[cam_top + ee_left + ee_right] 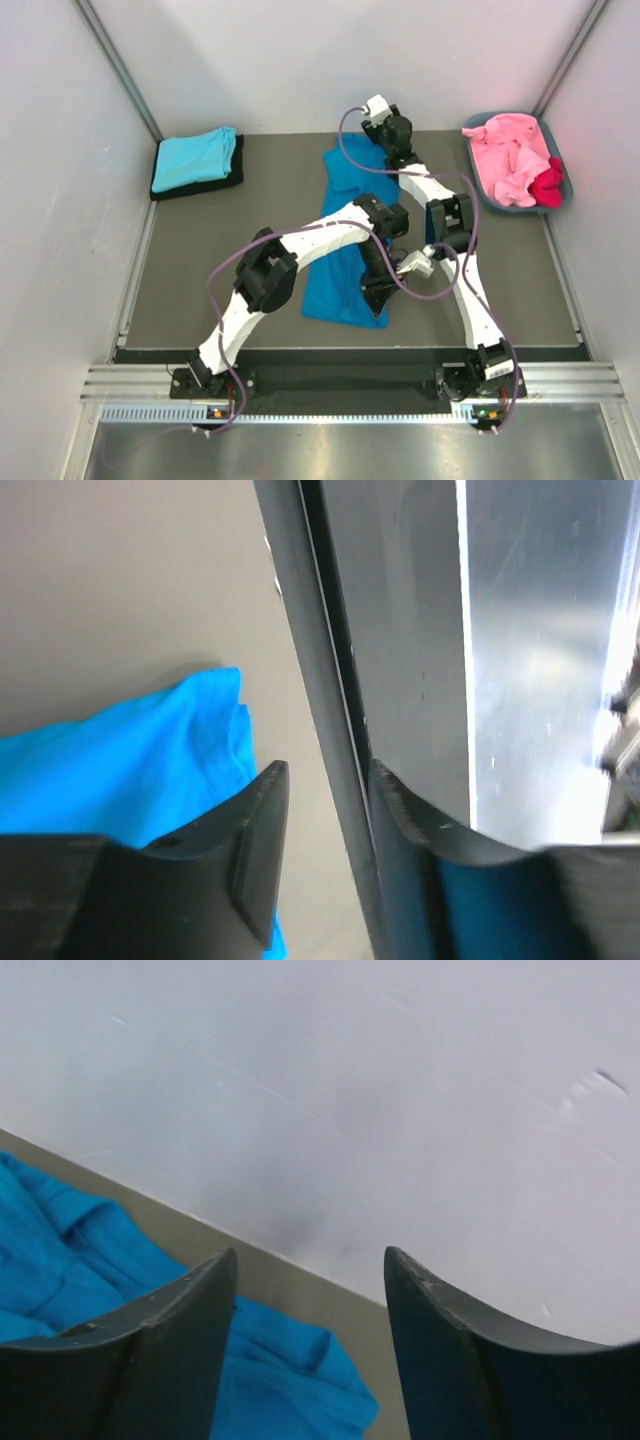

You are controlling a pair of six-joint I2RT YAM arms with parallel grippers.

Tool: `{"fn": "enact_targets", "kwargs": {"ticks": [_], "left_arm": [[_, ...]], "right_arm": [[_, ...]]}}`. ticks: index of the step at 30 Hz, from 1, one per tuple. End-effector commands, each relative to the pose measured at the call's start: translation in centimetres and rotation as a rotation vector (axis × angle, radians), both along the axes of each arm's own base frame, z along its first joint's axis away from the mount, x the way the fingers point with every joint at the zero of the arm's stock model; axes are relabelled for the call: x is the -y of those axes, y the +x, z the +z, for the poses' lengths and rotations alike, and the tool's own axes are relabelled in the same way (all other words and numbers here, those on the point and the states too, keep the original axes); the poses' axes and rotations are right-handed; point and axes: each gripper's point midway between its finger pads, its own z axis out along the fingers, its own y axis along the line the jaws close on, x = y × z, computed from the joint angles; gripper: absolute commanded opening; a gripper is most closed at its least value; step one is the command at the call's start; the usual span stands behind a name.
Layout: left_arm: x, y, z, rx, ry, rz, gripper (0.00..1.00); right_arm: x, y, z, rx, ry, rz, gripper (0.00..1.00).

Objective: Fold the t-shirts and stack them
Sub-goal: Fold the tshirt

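Hard black jaws parted; soft blue t-shirt [340,290] creased.

There is one bright blue t-shirt [338,288] and one turquoise t-shirt [195,155]. One black folded cloth [200,186] is there too. One tub [481,187] holds one crimson t-shirt [548,186] and a pink heap [505,155] whose number of shirts cannot be told. There are two arms, the left arm [240,310] and the right arm [478,300]. There are two tools, the left tool [325,770] and the right tool [310,1260]. There is one surface [250,200].

White links [330,228], black joints [268,275], mauve cables [340,128], dark pincer fingers [250,860].
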Motion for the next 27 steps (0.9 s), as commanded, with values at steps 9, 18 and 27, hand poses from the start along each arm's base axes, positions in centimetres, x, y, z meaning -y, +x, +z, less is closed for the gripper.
{"fn": "enact_targets", "kwargs": {"ticks": [9, 18, 27], "left_arm": [[-4.8, 17.8, 18.2, 0.094, -0.385, 0.913, 0.46], [-16.9, 23.5, 13.5, -0.105, -0.253, 1.536, 0.44], [-19.0, 18.1, 4.8, -0.383, 0.041, 1.674, 0.46]], "right_arm": [[3.7, -13.5, 18.0, -0.211, 0.299, -0.018, 0.70], [3.4, -29.7, 7.2, -0.853, 0.616, -0.004, 0.68], [0.7, -48.4, -1.9, -1.454, 0.869, 0.089, 0.64]]}}
